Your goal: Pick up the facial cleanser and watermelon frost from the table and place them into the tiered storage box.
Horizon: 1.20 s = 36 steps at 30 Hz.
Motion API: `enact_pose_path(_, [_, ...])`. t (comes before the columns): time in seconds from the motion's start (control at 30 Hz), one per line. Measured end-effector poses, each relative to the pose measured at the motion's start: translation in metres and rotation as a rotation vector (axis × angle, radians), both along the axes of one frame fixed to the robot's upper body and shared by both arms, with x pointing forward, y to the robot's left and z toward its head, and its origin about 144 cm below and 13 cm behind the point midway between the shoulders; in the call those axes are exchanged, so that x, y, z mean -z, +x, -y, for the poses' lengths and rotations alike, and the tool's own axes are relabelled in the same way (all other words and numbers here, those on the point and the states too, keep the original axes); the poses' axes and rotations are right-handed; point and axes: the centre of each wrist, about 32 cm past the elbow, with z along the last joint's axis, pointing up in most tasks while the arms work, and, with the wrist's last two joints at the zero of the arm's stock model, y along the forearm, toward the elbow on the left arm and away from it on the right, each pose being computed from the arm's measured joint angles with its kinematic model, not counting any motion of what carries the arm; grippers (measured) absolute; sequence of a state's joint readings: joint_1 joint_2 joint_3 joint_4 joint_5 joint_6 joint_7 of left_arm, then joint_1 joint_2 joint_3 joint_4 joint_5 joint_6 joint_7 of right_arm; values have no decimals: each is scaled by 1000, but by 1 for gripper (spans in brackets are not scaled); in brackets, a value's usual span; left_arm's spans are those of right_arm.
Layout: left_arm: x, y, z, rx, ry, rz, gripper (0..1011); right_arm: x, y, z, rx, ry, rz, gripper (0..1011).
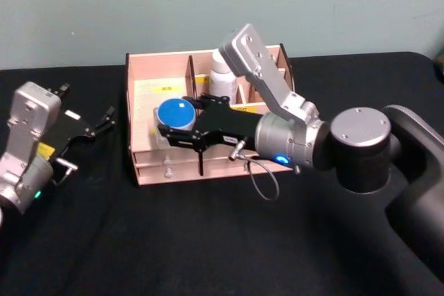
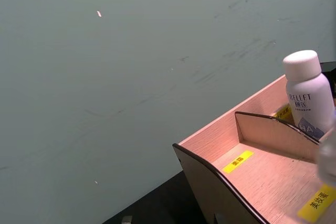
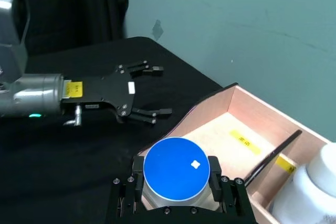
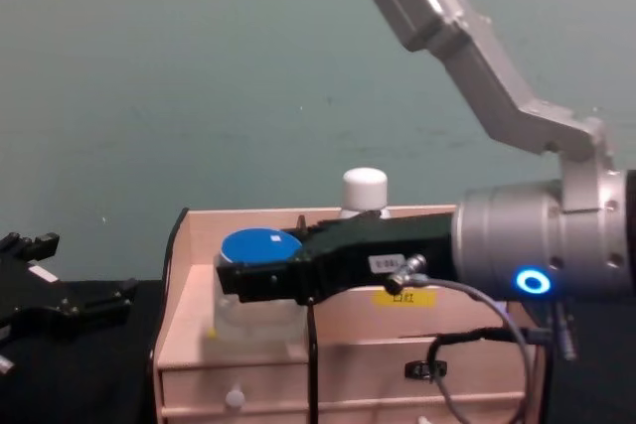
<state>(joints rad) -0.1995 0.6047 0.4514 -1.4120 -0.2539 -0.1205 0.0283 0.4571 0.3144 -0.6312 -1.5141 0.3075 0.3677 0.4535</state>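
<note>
The watermelon frost [image 1: 175, 111], a clear jar with a blue lid, is held over the front left compartment of the tiered storage box [image 1: 149, 171]. My right gripper [image 1: 171, 121] is shut on it, and in the right wrist view its fingers [image 3: 214, 170] press both sides of the jar [image 3: 177, 169]. The facial cleanser [image 1: 221, 78], a white bottle, stands upright in a rear compartment, also visible as the capped bottle [image 2: 307, 95] in the left wrist view. My left gripper [image 1: 104, 123] hangs open to the left of the box, over the black table.
The wooden box [image 4: 199, 364] has low dividers [image 2: 273, 129], yellow labels and front drawers with white knobs [image 4: 235, 399]. A loose cable [image 1: 263, 178] loops under my right wrist. A teal wall rises behind the table; black tabletop [image 1: 208, 240] lies in front.
</note>
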Motion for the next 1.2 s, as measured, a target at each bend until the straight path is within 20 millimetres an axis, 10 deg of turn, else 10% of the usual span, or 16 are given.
enact_pose_path(1.2, [0,0,0,0,0,0,1009,7,54,-40,100,-26,-1,729])
